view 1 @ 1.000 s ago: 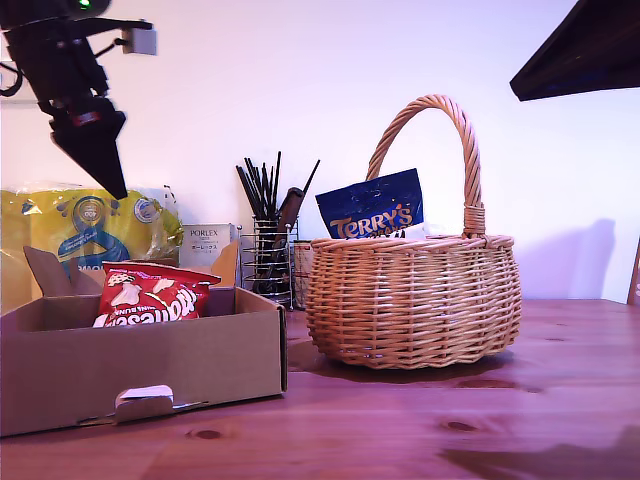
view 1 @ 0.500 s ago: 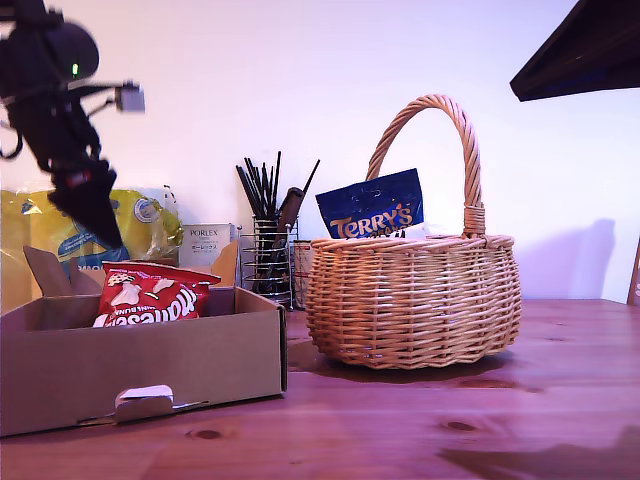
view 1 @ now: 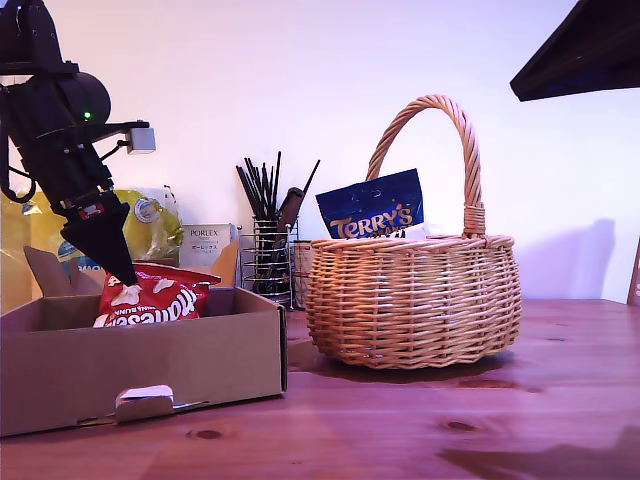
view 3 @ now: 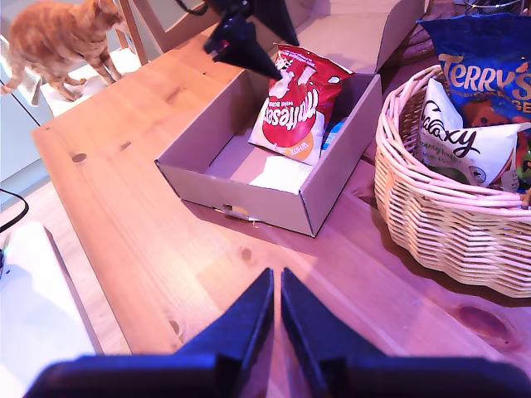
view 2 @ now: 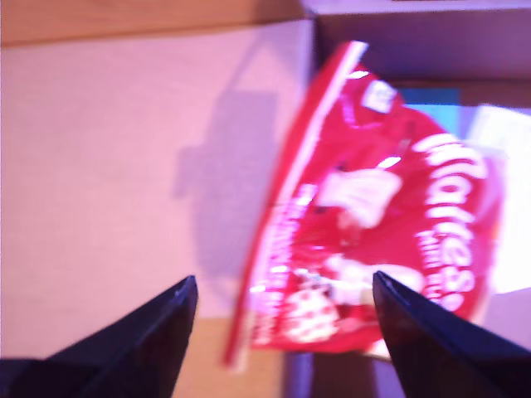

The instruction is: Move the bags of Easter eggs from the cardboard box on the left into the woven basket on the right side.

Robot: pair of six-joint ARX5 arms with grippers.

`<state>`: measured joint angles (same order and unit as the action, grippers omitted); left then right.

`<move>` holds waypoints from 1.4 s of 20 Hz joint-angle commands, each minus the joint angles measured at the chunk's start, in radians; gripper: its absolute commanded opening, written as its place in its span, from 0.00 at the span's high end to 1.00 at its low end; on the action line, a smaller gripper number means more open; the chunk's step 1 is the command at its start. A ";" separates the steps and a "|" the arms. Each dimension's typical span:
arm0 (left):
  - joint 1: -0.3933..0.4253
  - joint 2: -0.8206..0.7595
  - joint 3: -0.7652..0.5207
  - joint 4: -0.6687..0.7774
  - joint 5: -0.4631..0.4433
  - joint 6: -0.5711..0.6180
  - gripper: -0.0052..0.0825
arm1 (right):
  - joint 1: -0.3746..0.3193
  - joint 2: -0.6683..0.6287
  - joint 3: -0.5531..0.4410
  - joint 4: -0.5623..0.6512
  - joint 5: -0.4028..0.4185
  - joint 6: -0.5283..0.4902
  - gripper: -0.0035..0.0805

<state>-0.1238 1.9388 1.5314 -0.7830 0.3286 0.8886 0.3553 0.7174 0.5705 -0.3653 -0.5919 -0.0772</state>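
A red bag of Easter eggs (view 1: pixel 150 298) (view 3: pixel 297 108) leans upright in the cardboard box (view 1: pixel 150 370) at the exterior view's left. My first gripper (view 1: pixel 125 275) hangs open right at the bag's top edge; the first wrist view shows the red bag (view 2: pixel 390 249) between its spread fingers, and contact is unclear. The woven basket (view 1: pixel 415 300) holds a blue Terry's bag (view 1: pixel 372 205) and a white script-lettered bag (view 3: pixel 460 141). My second gripper (view 3: pixel 276 278) is shut on nothing, high above the table in front of the box (view 3: pixel 241 195).
Behind the box stand a big yellow pack (view 1: pixel 150 215), a white Porlex box (view 1: pixel 205 245) and a wire holder of black utensils (view 1: pixel 265 255). A white sheet (view 3: pixel 278 174) lies on the box floor. An orange cat (view 3: pixel 62 37) walks beyond the table edge.
My first arm has come down from high above the box until its fingertips reach the red bag's top. Basket and bags have not moved.
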 commanded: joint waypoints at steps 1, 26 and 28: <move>-0.016 0.019 -0.008 -0.017 0.008 -0.021 0.24 | 0.004 0.000 0.015 0.010 0.000 -0.002 0.97; -0.240 0.011 -0.009 -0.241 -0.252 -0.779 0.17 | 0.005 0.000 0.015 0.010 0.000 -0.002 0.97; -0.245 0.011 -0.009 -0.215 -0.251 -0.890 0.15 | 0.005 0.000 0.015 0.010 0.000 -0.002 0.97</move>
<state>-0.3645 1.9388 1.5314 -1.0073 0.0769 0.0761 0.3553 0.7174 0.5705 -0.3653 -0.5919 -0.0772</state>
